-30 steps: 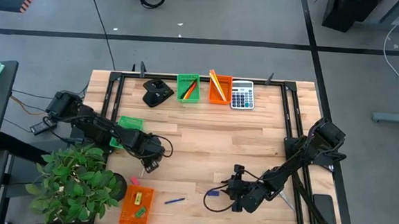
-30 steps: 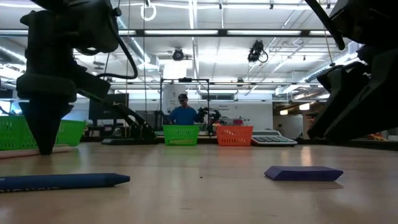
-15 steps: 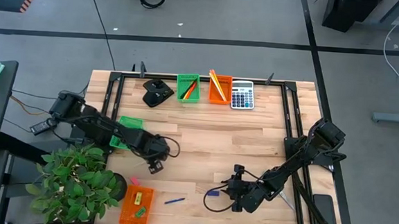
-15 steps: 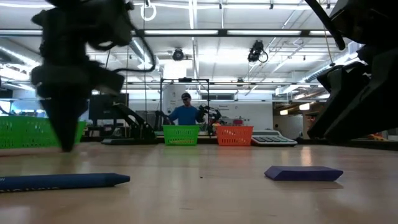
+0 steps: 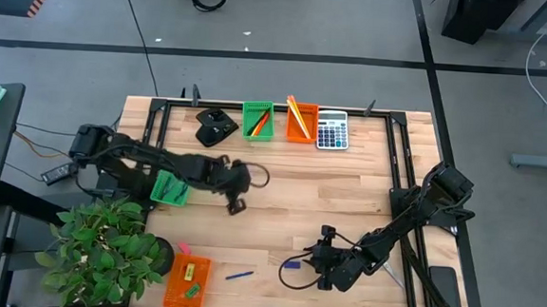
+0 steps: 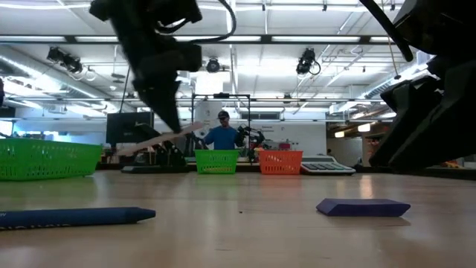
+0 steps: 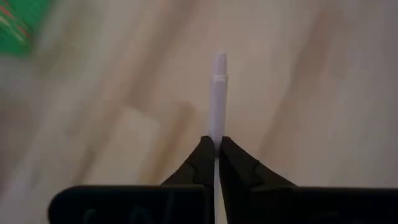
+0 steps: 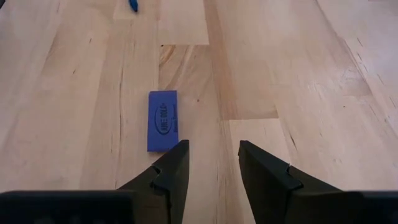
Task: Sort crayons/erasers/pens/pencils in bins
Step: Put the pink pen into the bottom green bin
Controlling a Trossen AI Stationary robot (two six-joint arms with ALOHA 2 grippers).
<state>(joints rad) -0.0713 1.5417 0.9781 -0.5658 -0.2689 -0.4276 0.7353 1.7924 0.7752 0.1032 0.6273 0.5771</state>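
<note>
L claw [image 7: 213,163] grips pale stick, prob. pen [image 7: 218,93]; R claw [image 8: 211,163] open by blue eraser [image 8: 163,120].

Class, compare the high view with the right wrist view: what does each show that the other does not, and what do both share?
Only the high view shows the left gripper, the four bins, e.g. the green bin, and the calculator. Only the right wrist view shows printed lettering on the blue eraser. Both show that eraser on the table.
</note>
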